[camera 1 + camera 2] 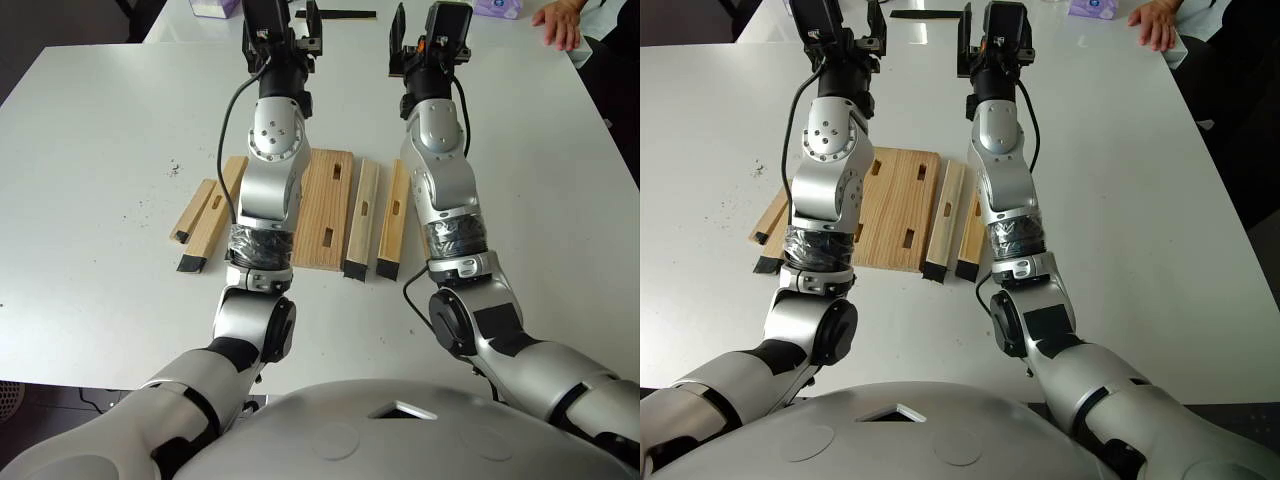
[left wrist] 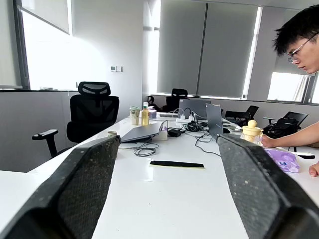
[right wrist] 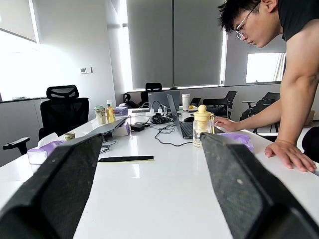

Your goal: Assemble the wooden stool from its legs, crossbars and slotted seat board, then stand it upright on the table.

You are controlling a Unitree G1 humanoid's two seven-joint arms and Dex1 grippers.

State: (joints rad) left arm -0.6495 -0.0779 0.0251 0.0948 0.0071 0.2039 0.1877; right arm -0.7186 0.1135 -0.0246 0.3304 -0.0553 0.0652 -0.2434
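Note:
The slotted seat board (image 1: 325,210) lies flat on the white table (image 1: 110,110), partly hidden under my left forearm. Two wooden legs (image 1: 222,205) with black end caps lie to its left. Two more (image 1: 362,215) lie side by side to its right, beside my right forearm. Both arms stretch out over the parts toward the far side of the table. My left gripper (image 1: 285,35) is open and holds nothing, with its dark fingers (image 2: 75,194) spread wide. My right gripper (image 1: 425,45) is also open and empty, its pads (image 3: 239,194) far apart.
A thin black strip (image 2: 176,164) lies on the table beyond both grippers. A tissue pack (image 1: 497,8) and a person's hand (image 1: 560,22) rest at the far right edge. Small dark specks (image 1: 175,168) dot the table left of the parts.

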